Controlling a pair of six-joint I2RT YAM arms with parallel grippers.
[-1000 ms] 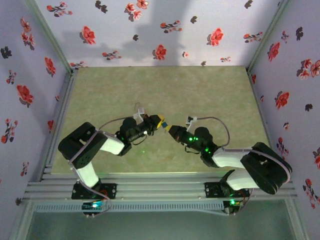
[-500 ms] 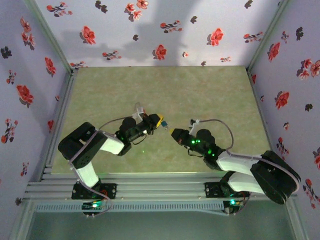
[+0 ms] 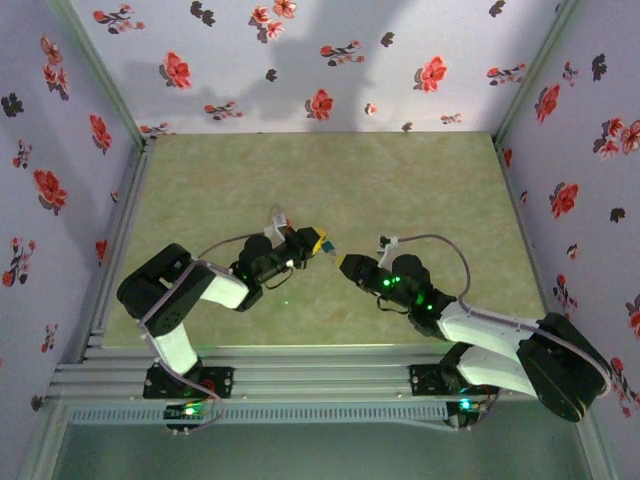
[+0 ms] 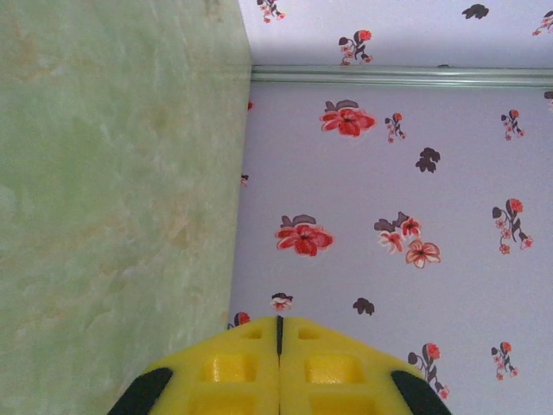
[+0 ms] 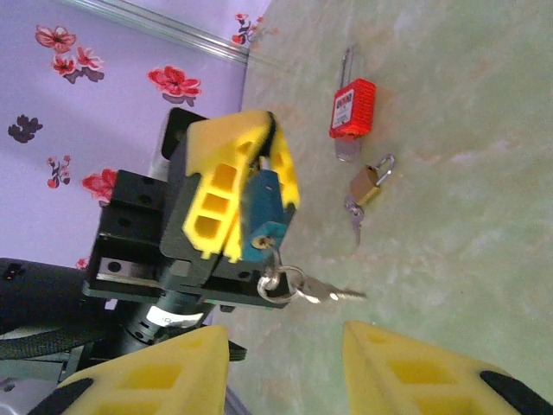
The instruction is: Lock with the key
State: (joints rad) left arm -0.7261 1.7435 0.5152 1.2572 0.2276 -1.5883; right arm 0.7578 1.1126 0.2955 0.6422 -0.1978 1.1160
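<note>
In the right wrist view, my left gripper (image 5: 259,173) is shut on a blue padlock (image 5: 263,207) pinched between its yellow fingers (image 5: 216,186). A key ring (image 5: 283,284) hangs from the lock's keyhole end, and a silver key (image 5: 333,295) sticks out from it to the right. My right gripper (image 5: 285,359) is open just short of the key, with nothing between its fingers (image 5: 415,372). From above, the left gripper (image 3: 308,243) and right gripper (image 3: 345,263) face each other, close but apart. The left wrist view has the left gripper (image 4: 278,346) shut, with the lock hidden.
A red padlock (image 5: 352,108) and a brass padlock (image 5: 370,183) with its own key (image 5: 354,226) lie on the green mat (image 3: 400,180) beyond the left gripper. Flowered walls (image 3: 300,60) enclose the mat on three sides.
The right arm's elbow has swung out to the right and its gripper has drawn slightly back from the padlock. The left arm has held still.
</note>
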